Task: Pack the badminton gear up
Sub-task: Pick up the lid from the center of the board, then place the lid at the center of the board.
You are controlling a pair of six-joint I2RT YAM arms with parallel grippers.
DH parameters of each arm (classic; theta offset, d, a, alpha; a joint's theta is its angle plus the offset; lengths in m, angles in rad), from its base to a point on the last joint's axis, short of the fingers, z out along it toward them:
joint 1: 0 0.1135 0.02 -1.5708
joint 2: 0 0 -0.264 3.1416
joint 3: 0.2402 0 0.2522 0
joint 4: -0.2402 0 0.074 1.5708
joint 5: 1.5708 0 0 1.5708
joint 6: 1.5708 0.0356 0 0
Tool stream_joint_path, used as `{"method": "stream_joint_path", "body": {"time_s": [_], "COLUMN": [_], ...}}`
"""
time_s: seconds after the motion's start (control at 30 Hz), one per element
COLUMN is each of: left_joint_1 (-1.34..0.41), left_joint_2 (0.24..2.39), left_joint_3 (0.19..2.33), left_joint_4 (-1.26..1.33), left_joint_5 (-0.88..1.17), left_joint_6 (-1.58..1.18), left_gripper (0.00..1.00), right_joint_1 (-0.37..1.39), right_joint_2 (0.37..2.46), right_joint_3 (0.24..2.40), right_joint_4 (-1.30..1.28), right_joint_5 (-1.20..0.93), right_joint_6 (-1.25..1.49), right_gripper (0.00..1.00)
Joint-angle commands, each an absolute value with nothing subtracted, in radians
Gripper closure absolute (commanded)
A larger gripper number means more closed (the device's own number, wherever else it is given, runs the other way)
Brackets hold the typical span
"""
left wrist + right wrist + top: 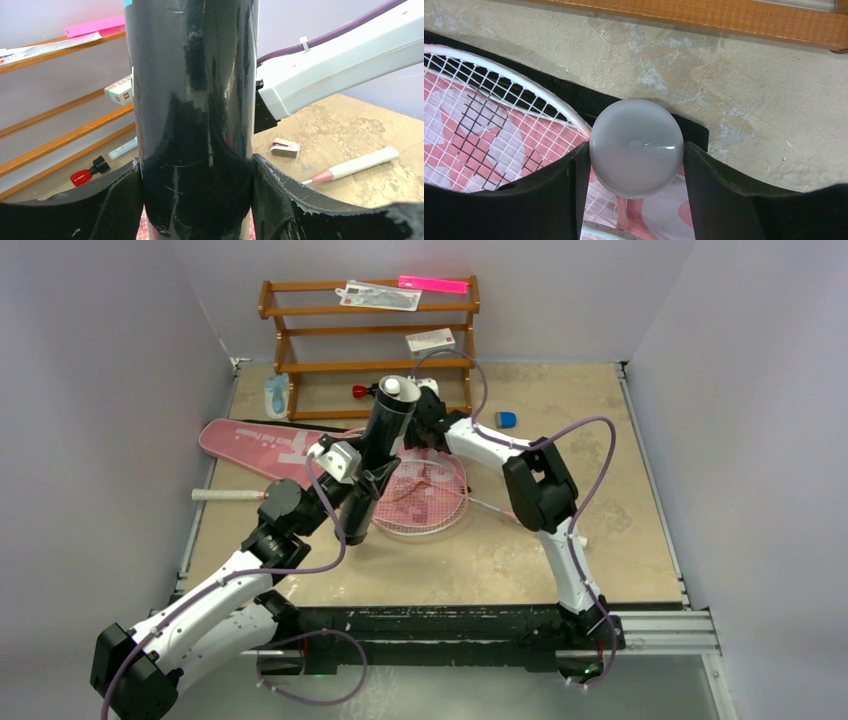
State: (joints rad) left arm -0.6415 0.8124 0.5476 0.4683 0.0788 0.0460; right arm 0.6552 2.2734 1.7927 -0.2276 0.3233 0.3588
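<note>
A long black tube (375, 455) stands tilted over the rackets, and my left gripper (362, 480) is shut on its lower part. In the left wrist view the tube (192, 100) fills the gap of the left gripper (195, 200), touching both pads. A white cap (393, 387) sits on the tube's top end. My right gripper (634, 175) has both fingers against the sides of a round grey lid. White-framed rackets (425, 495) lie under the tube, partly on the pink bag (255, 445). A white racket handle (225, 495) pokes out to the left.
The brown wooden rack (370, 330) stands at the back with a small white box (430, 340) and a pink strip (433, 284) on it. A red-and-black item (362, 392), a pale blue item (276, 395) and a small blue object (506, 419) lie near it.
</note>
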Motion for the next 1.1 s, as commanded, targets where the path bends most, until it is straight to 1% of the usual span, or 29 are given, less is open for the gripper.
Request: {"method": "stream_joint_path", "body": {"time_s": [0.0, 0.03, 0.2, 0.37, 0.53, 0.63, 0.73, 0.83, 0.9, 0.97, 1.07], "left_joint_1": [-0.635, -0.634, -0.634, -0.634, -0.634, -0.634, -0.634, -0.634, -0.635, -0.634, -0.635], "left_joint_2": [0.802, 0.801, 0.805, 0.805, 0.804, 0.801, 0.798, 0.800, 0.802, 0.802, 0.799], "left_joint_3": [0.596, 0.595, 0.595, 0.597, 0.597, 0.597, 0.596, 0.597, 0.599, 0.601, 0.602], "left_joint_4": [0.522, 0.522, 0.522, 0.521, 0.520, 0.519, 0.517, 0.517, 0.519, 0.518, 0.514], "left_joint_5": [0.095, 0.095, 0.101, 0.100, 0.100, 0.100, 0.090, 0.093, 0.106, 0.115, 0.114], "left_joint_6": [0.051, 0.051, 0.049, 0.049, 0.049, 0.050, 0.051, 0.051, 0.044, 0.039, 0.038], "left_gripper": [0.54, 0.54, 0.54, 0.53, 0.54, 0.53, 0.54, 0.54, 0.53, 0.54, 0.54], "right_joint_1": [0.648, 0.647, 0.647, 0.649, 0.652, 0.667, 0.688, 0.689, 0.689, 0.689, 0.688], "right_joint_2": [2.215, 2.208, 2.158, 2.064, 1.918, 1.785, 1.607, 1.424, 1.340, 1.279, 1.252], "right_joint_3": [1.798, 1.792, 1.761, 1.716, 1.540, 1.379, 1.173, 0.989, 0.894, 0.823, 0.789], "right_joint_4": [-0.229, -0.223, -0.202, -0.187, -0.163, -0.163, -0.136, -0.135, -0.138, -0.127, -0.076], "right_joint_5": [0.338, 0.336, 0.343, 0.356, 0.310, 0.247, 0.130, -0.057, -0.196, -0.308, -0.383], "right_joint_6": [0.363, 0.362, 0.350, 0.325, 0.341, 0.388, 0.432, 0.463, 0.491, 0.555, 0.597], "right_gripper": [0.45, 0.48, 0.46, 0.46, 0.45, 0.45, 0.44, 0.42, 0.40, 0.38, 0.36]}}
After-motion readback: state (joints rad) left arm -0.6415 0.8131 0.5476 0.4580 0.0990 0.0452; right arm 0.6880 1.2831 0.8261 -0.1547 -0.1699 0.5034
